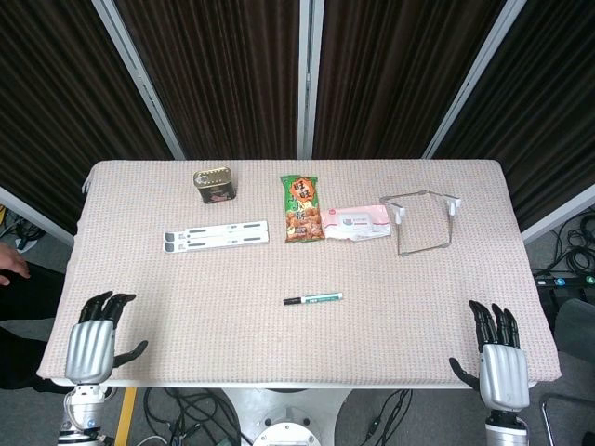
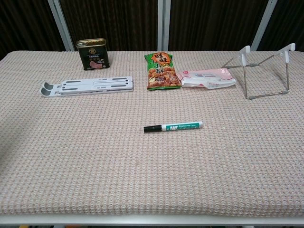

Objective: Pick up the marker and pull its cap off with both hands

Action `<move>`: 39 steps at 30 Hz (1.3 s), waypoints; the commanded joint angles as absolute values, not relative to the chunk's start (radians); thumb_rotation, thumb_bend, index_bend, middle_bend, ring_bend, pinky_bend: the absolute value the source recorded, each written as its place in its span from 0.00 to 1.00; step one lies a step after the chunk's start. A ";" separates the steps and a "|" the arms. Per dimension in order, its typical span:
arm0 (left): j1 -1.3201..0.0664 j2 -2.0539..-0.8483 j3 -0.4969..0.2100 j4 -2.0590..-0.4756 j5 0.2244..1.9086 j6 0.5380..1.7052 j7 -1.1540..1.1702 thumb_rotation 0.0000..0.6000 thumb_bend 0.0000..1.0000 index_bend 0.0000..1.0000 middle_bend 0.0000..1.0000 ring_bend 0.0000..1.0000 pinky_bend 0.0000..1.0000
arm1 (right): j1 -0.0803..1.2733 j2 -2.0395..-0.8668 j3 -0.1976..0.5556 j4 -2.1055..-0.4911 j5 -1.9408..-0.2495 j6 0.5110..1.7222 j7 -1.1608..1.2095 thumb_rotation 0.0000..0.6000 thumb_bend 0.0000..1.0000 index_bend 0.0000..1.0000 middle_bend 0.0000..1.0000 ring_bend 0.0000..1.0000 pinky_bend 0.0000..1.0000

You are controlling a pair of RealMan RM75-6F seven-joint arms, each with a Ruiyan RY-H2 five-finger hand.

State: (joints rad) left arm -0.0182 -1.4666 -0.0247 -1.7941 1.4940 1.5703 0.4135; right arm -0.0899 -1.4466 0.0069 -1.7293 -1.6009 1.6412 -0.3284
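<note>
- The marker (image 1: 313,299) lies alone mid-surface (image 1: 186,288), black cap (image 1: 293,301) pointing left.
- Both the left robot hand (image 1: 96,339) and right robot hand (image 1: 495,353) sit at the near edge, fingers spread, holding nothing.
- A closed tin can (image 1: 215,184) stands far back.

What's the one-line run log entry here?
phase: pre-grasp | marker: flat on table, capped | left hand: open, near edge | right hand: open, near edge
</note>
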 commanded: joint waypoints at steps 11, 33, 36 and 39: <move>-0.024 -1.450 -0.031 -1.801 1.481 1.556 0.409 1.00 0.11 0.25 0.25 0.14 0.16 | -0.071 -1.437 0.027 -1.778 -1.571 1.604 -0.367 1.00 0.03 0.06 0.12 0.00 0.00; -0.043 -1.436 -0.035 -1.827 1.494 1.542 0.396 1.00 0.11 0.25 0.25 0.14 0.16 | 0.386 -1.635 0.283 -1.817 -1.238 1.182 -0.931 1.00 0.09 0.39 0.40 0.25 0.35; -0.044 -1.434 -0.034 -1.830 1.493 1.540 0.394 1.00 0.11 0.25 0.25 0.14 0.16 | 0.441 -1.699 0.283 -1.759 -1.186 1.162 -0.988 1.00 0.11 0.42 0.40 0.26 0.35; -0.047 -1.435 -0.035 -1.828 1.493 1.537 0.391 1.00 0.11 0.25 0.25 0.14 0.16 | 0.482 -1.752 0.279 -1.704 -1.151 1.160 -1.029 1.00 0.12 0.45 0.42 0.33 0.38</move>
